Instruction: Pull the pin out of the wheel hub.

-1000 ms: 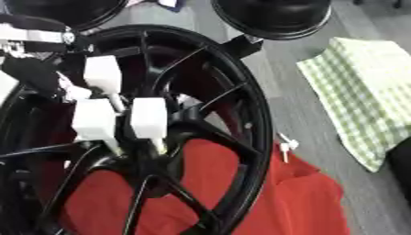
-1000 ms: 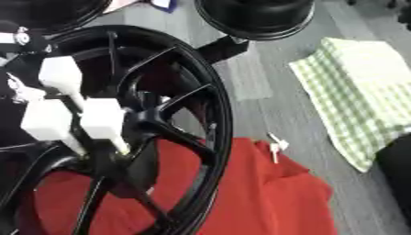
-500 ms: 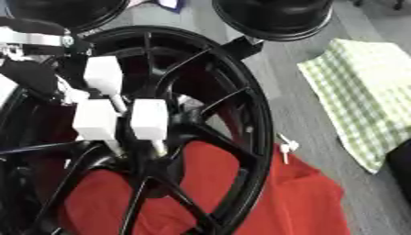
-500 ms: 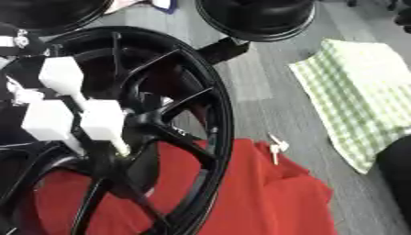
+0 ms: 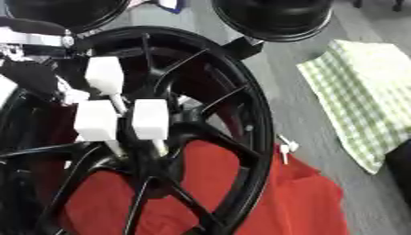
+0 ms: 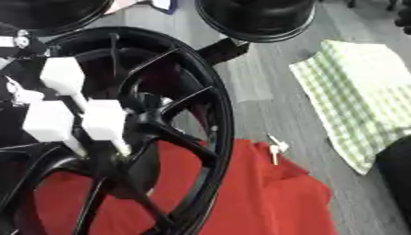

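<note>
Grey floor (image 6: 257, 82): red cloth (image 6: 265, 202), checked cloth (image 6: 353, 92).

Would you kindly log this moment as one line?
left hand: at hub, white-capped fingers down | wheel: on red cloth | white pin: lying on cloth | right hand: unseen

Black spokes (image 5: 213, 98) spread from the wheel hub (image 5: 152, 153), leaving wide gaps. Bare grey floor (image 6: 253, 78) lay open between the wheel's rim (image 5: 261, 133) and the green checked cloth (image 6: 353, 94).
</note>
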Motion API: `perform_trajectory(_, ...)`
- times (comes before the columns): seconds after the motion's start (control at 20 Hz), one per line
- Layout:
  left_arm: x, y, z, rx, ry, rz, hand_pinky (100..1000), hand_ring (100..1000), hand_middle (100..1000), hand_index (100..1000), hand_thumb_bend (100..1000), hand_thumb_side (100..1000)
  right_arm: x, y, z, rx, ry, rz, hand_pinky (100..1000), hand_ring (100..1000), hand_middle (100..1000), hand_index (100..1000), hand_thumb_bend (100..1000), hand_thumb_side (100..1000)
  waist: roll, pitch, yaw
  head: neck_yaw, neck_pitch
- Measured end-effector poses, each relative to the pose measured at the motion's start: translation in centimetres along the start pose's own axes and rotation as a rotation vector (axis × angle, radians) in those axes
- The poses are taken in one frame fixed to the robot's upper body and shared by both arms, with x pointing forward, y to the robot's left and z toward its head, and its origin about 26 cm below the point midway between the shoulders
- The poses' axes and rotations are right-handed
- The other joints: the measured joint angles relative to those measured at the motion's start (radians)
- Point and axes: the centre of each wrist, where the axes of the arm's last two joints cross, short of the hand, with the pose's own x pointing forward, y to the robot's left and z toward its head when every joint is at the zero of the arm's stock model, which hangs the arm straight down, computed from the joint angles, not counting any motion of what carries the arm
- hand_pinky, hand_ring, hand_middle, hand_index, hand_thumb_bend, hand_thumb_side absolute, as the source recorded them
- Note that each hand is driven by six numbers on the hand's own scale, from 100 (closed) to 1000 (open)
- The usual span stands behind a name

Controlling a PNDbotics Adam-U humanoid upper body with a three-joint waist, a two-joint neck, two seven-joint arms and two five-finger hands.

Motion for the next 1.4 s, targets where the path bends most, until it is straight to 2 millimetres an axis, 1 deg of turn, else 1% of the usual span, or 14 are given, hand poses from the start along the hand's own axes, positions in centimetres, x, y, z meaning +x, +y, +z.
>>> perform_trajectory(0.1, 0.2, 0.0, 0.1, 0.009, -0.005, -0.003, 623, 505, 499, 429, 220, 246, 0.0, 0.0, 0.0, 0.000, 0.000, 0.000, 813, 708, 614, 683, 100, 667, 0.000, 0.000, -0.001, 0.000, 0.000)
perform_trajectory(0.25, 0.5, 0.1, 0.3, 0.028, -0.016, -0.001, 605, 496, 477, 420, 304, 152, 0.0, 0.0, 0.0, 0.000, 0.000, 0.000, 813, 708, 614, 683, 100, 666, 0.001, 0.000, -0.002, 0.000, 0.000)
perform_trajectory(0.4, 0.7, 0.3, 0.5, 0.046, -0.027, 0.011, 598, 489, 461, 415, 360, 112, 0.0, 0.0, 0.0, -0.001, 0.001, 0.000, 813, 708, 614, 683, 100, 666, 0.001, 0.000, -0.005, 0.000, 0.000)
perform_trajectory(0.75, 1.0, 0.5, 1.0, 0.082, -0.034, 0.037, 579, 476, 429, 404, 407, 100, -0.1, -0.1, 0.0, -0.003, 0.005, 0.001, 813, 708, 614, 683, 100, 665, 0.002, -0.003, -0.006, -0.001, 0.000)
perform_trajectory(0.95, 1.1, 0.6, 1.1, 0.095, -0.034, 0.042, 578, 475, 428, 402, 408, 100, -0.1, -0.1, 0.0, -0.003, 0.005, 0.001, 813, 707, 615, 683, 100, 665, 0.002, -0.006, -0.006, -0.001, 0.000)
perform_trajectory(1.0, 1.1, 0.6, 1.2, 0.097, -0.034, 0.044, 567, 465, 417, 388, 421, 100, -0.1, -0.1, 0.0, -0.003, 0.005, 0.001, 814, 707, 615, 683, 100, 663, 0.002, -0.006, -0.006, -0.001, 0.000)
perform_trajectory(1.25, 1.7, 1.7, 2.4, 0.165, -0.058, 0.059, 558, 457, 404, 376, 445, 100, -0.2, -0.1, 0.0, -0.007, 0.005, 0.001, 813, 707, 615, 683, 100, 662, -0.001, -0.012, -0.005, -0.001, 0.000)
perform_trajectory(1.4, 1.8, 1.8, 2.6, 0.178, -0.062, 0.068, 555, 454, 400, 372, 462, 100, -0.2, -0.1, 0.0, -0.009, 0.005, 0.002, 814, 706, 615, 683, 100, 662, -0.001, -0.012, -0.004, -0.001, -0.001)
